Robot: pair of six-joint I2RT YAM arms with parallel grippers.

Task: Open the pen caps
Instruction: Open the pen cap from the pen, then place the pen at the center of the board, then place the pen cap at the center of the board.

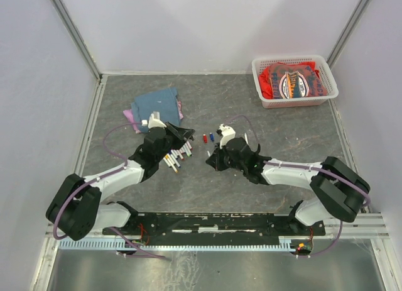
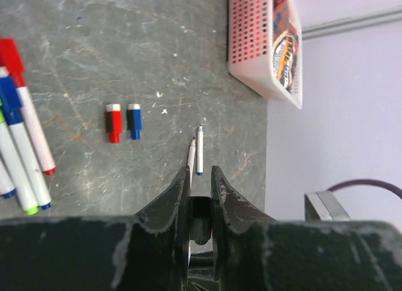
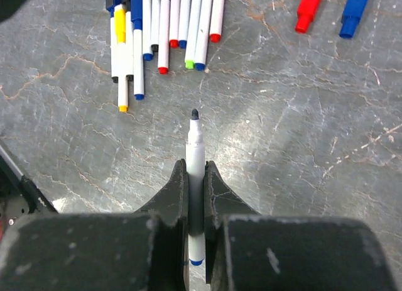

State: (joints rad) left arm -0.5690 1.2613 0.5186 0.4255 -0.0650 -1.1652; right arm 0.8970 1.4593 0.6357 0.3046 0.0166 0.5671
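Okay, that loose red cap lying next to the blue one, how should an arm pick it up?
Come straight down on the red cap and pinch it end to end. It lies flat, and the blue cap lies parallel close beside it, likely leaving no finger room between; both ends face bare table.

Twin white arms with black joints, left arm [image 1: 116, 175] and right arm [image 1: 289, 173]; purple cable [image 2: 364, 181] runs behind each matte-black, scuffed claw: left gripper [image 2: 201, 178], right gripper [image 3: 196, 171].
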